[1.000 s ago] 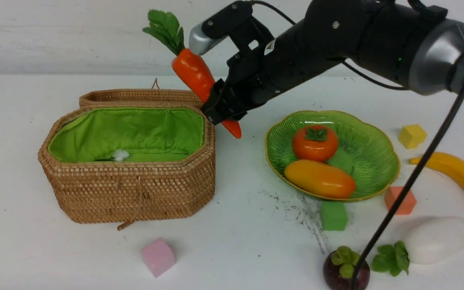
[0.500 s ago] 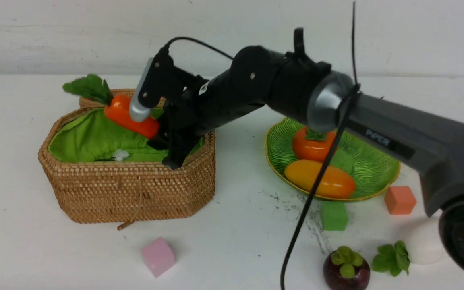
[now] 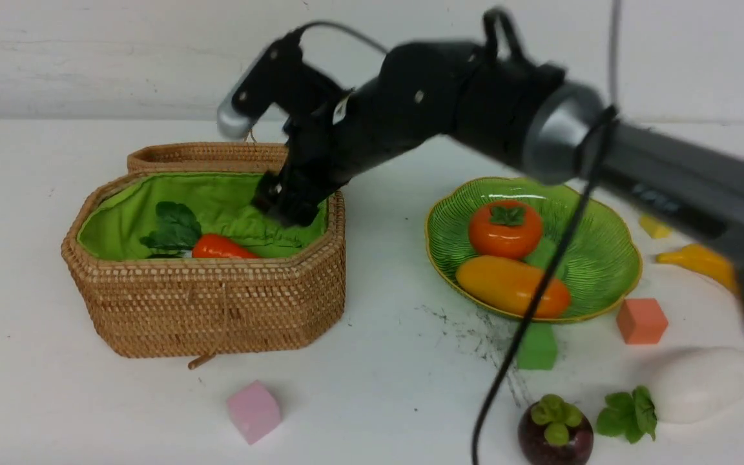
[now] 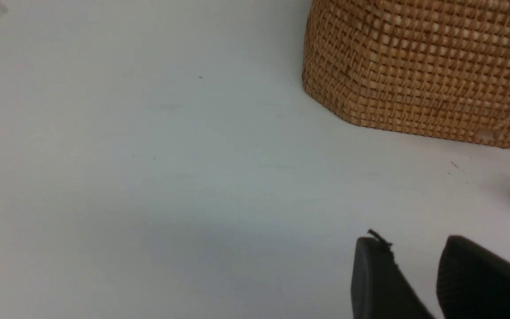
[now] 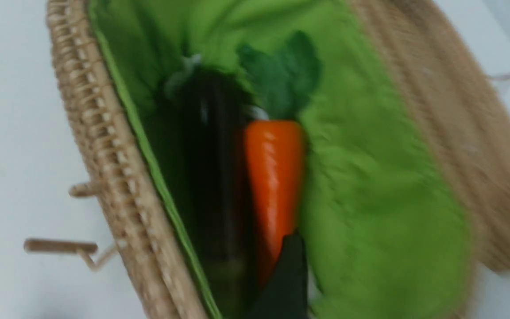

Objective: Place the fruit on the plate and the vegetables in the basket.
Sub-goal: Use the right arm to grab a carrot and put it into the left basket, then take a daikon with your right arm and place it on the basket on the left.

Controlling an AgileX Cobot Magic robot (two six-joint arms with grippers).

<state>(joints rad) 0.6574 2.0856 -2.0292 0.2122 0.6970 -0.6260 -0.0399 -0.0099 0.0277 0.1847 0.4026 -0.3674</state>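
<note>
With the carrot (image 3: 223, 247) lying in the basket (image 3: 217, 310) beside the eggplant (image 5: 215, 177), the right claw (image 3: 285, 206) is best lifted straight up, clear of lining and rim, before the radish (image 3: 701, 384) at the near right is sought. Its jaws are spread wide, with nothing gripped. The left claw (image 4: 410, 266), slightly parted and empty, is held over the counter (image 3: 378, 387) beside the basket

Basket (image 4: 423, 66): woven tan wall, one corner, standing on the table.
Table (image 4: 148, 177): white, a few dark specks.
Left claw (image 4: 419, 270): dark fingertips slightly apart, nothing between.
</note>
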